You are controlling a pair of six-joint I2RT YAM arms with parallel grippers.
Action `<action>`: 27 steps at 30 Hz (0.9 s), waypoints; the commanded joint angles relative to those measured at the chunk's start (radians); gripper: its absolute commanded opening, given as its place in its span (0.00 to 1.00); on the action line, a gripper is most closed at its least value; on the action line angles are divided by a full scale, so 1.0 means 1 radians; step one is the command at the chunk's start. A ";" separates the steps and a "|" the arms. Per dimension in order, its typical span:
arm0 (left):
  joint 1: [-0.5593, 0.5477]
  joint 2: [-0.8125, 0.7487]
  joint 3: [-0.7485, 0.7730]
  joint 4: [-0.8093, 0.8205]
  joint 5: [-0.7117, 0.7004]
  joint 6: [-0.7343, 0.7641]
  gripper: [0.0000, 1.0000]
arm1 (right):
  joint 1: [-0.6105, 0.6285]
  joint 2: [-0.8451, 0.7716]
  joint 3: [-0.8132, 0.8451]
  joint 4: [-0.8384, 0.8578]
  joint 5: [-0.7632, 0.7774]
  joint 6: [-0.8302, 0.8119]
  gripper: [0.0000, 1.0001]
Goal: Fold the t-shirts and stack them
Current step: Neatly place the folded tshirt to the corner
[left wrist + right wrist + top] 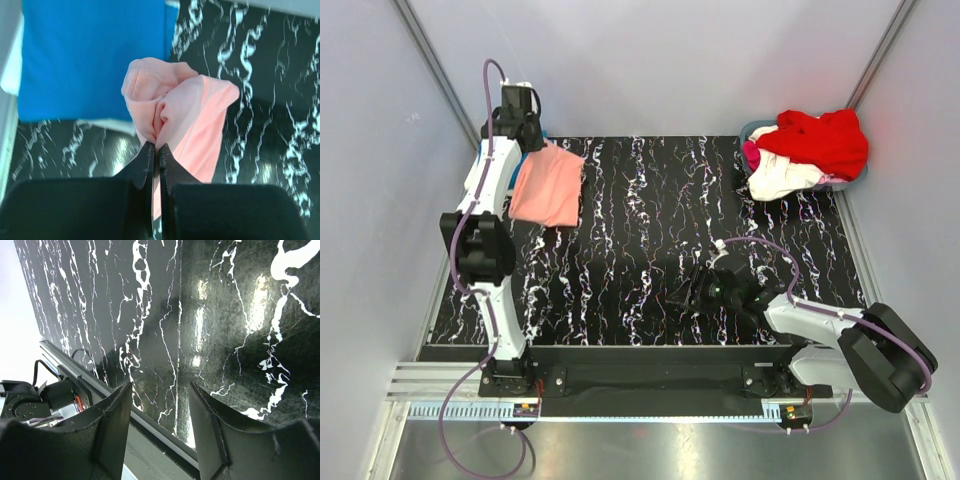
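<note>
A: Left gripper (pixel 156 148) is clamped on a bunched fold of the salmon-pink shirt (pixel 192 112), which droops just right of the blue shirt (pixel 90 55).
B: What could go wrong?
A: That pinch looks thin — the cloth could slip free and land crumpled, or drag the blue one askew. Well right of the blue shirt, the right gripper (pixel 160 395) gapes empty; farther right, the basket (pixel 751 130) holds the rest.
</note>
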 commanded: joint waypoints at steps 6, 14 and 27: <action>0.019 0.087 0.204 0.178 -0.086 0.138 0.00 | 0.007 -0.032 0.008 0.055 0.025 -0.005 0.55; 0.030 0.099 0.226 0.348 -0.141 0.178 0.00 | 0.005 -0.026 0.011 0.056 0.028 -0.005 0.55; 0.032 0.093 0.247 0.480 -0.140 0.293 0.00 | 0.004 -0.028 0.008 0.059 0.034 0.000 0.53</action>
